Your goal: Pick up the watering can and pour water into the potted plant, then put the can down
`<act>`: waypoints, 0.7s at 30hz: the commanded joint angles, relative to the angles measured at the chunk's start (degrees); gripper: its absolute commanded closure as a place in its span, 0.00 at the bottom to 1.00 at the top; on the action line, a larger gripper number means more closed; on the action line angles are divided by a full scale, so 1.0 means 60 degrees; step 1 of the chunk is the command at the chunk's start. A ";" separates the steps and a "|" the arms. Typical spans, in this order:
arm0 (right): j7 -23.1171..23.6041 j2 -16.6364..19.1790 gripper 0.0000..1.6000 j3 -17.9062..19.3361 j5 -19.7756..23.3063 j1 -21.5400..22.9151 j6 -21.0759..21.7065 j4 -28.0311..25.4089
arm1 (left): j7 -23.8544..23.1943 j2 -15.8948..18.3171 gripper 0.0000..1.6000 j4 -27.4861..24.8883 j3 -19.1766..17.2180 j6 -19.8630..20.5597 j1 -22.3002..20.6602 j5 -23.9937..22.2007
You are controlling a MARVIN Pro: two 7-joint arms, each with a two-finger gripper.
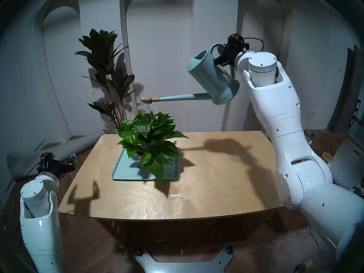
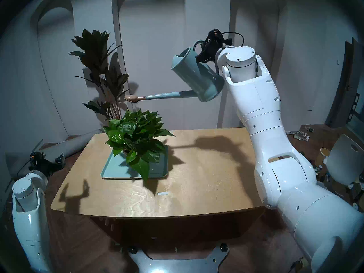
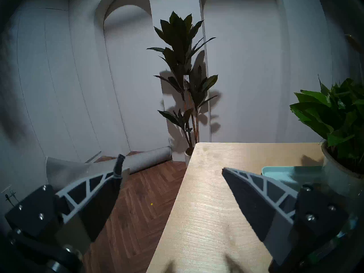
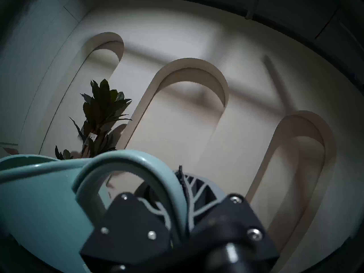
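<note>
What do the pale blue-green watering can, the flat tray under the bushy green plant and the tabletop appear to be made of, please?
The pale blue-green watering can looks like moulded plastic: smooth, uniform colour, soft sheen. The flat pale-blue tray seems plastic too, matte with rounded rims. The tabletop looks like light wood or veneer, with visible grain and a satin glare.

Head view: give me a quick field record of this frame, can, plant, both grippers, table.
watering can: held in the air, tipped toward the robot's left, spout about level
rose head: above the potted plant, thin streams of water falling from it
potted plant: stands on the tray
tray: pale blue-green, flat on the table
right gripper: closed on the can's loop handle
left gripper: open, empty, at the table's left edge
table: wood top, small white strip near the front
tall plant: dark-leaved, behind the table by the wall
</note>
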 commanded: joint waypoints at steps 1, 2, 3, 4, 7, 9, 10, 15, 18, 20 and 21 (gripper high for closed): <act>-0.0025 -0.0273 1.00 0.0259 -0.0187 0.1024 -0.0147 -0.0581 | -0.0018 0.0064 0.00 -0.0180 0.0006 -0.0048 -0.0090 -0.0005; -0.0009 -0.0262 1.00 0.0301 -0.0225 0.1044 -0.0147 -0.0626 | -0.0018 0.0065 0.00 -0.0182 0.0006 -0.0049 -0.0090 -0.0005; 0.0012 -0.0254 1.00 0.0324 -0.0262 0.1091 -0.0141 -0.0646 | -0.0018 0.0065 0.00 -0.0185 0.0006 -0.0049 -0.0091 -0.0005; 0.0030 -0.0256 1.00 0.0348 -0.0302 0.1108 -0.0142 -0.0689 | -0.0019 0.0065 0.00 -0.0188 0.0006 -0.0050 -0.0091 -0.0005; 0.0107 -0.0264 1.00 0.0403 -0.0405 0.1188 -0.0150 -0.0859 | -0.0020 0.0066 0.00 -0.0199 0.0006 -0.0051 -0.0091 -0.0005; 0.0175 -0.0233 1.00 0.0446 -0.0477 0.1250 -0.0150 -0.0991 | -0.0021 0.0067 0.00 -0.0209 0.0007 -0.0052 -0.0089 -0.0005; 0.0217 -0.0201 1.00 0.0477 -0.0507 0.1295 -0.0151 -0.1042 | -0.0021 0.0067 0.00 -0.0215 0.0007 -0.0053 -0.0089 -0.0005; 0.0485 0.0220 1.00 0.0831 -0.0553 0.1422 -0.0145 -0.1261 | -0.0025 0.0066 0.00 -0.0248 0.0006 -0.0055 -0.0081 -0.0004; 0.0675 0.0425 1.00 0.0968 -0.0511 0.1503 -0.0109 -0.1267 | -0.0026 0.0064 0.00 -0.0265 0.0005 -0.0055 -0.0075 -0.0004; 0.0833 0.0611 1.00 0.1076 -0.0444 0.1496 -0.0101 -0.1301 | -0.0027 0.0063 0.00 -0.0279 0.0004 -0.0054 -0.0069 -0.0003; 0.1003 0.0710 1.00 0.1168 -0.0393 0.1409 -0.0100 -0.1391 | -0.0028 0.0062 0.00 -0.0289 0.0004 -0.0053 -0.0065 -0.0003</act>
